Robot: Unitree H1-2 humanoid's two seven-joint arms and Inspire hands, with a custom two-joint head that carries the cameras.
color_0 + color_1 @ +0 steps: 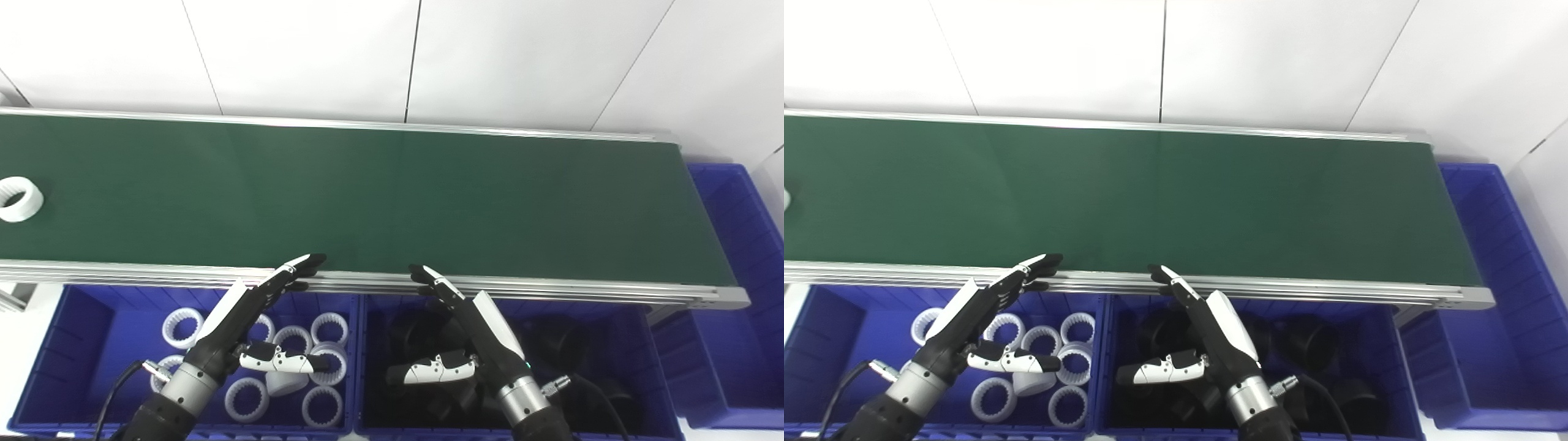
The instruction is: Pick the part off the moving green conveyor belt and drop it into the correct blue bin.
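Riding belt (392,190) far left: white toothed ring (18,198) (upright); both hands spread, empty.

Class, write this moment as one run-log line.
left robot hand: open, over white-ring bin | right robot hand: open, over black-part bin | white ring: belt far left, untouched

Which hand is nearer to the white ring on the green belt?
Left. The left hand hovers over the white-parts bin, right of the white ring. The right hand, over the black-parts bin, is farther right.
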